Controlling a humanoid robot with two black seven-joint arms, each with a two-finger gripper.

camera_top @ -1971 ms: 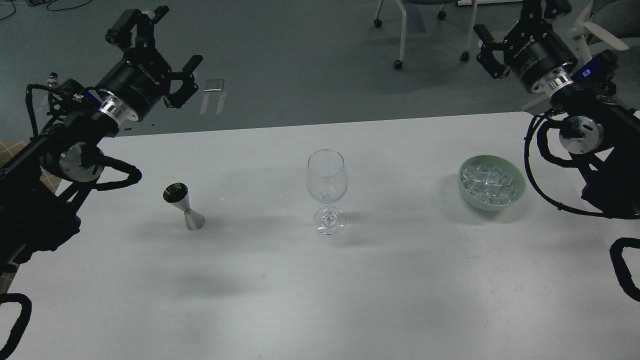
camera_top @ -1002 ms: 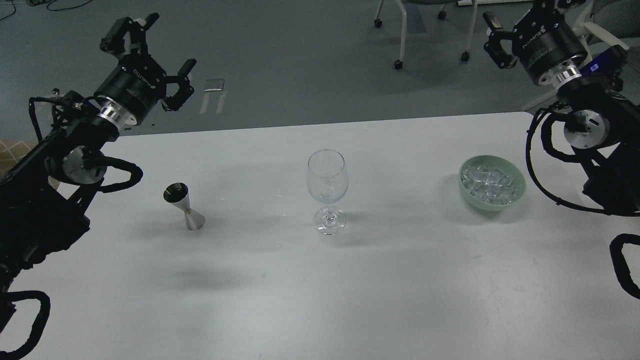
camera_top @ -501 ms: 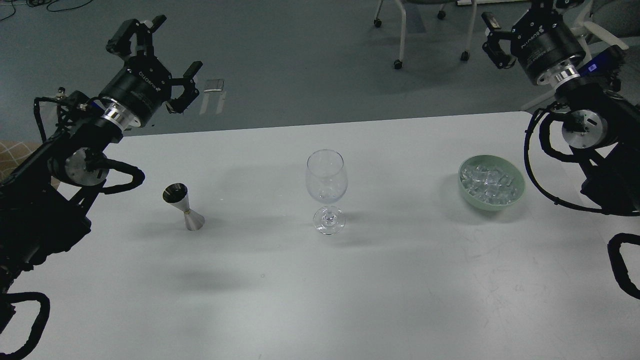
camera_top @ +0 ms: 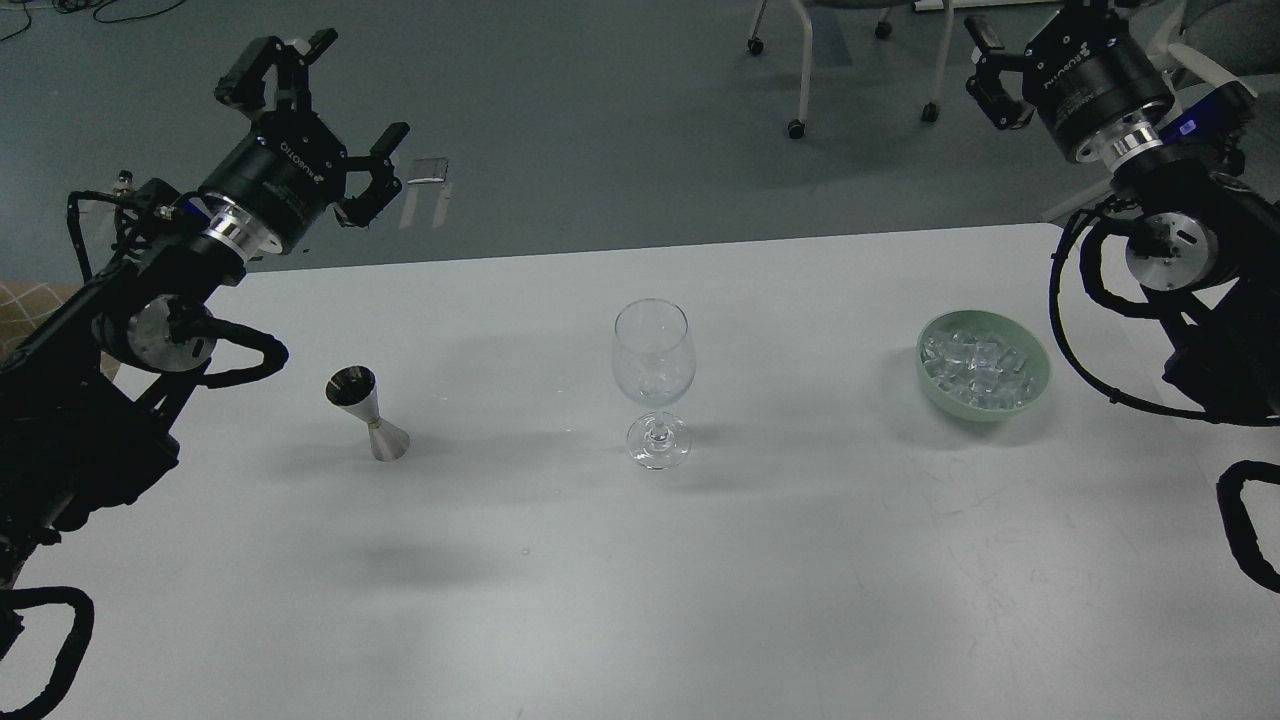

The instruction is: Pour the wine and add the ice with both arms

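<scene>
Glassy ice (camera_top: 980, 367) in a bowl (camera_top: 1035, 392) sits at six o'clock of the right tool (camera_top: 1035, 25), spread unclear; left tool (camera_top: 318, 120) wide, empty.

At the upper right of the frame, the right black clawed end effector (camera_top: 1035, 45) is cut by the top edge, so its finger spread cannot be read. Any clear liquid inside the small silver hourglass-shaped metal jigger (camera_top: 367, 413) is not discernible. The white bench (camera_top: 800, 580) runs past the bottom edge. The grey-legged wheeled chairs (camera_top: 800, 60) at the top are cropped.
</scene>
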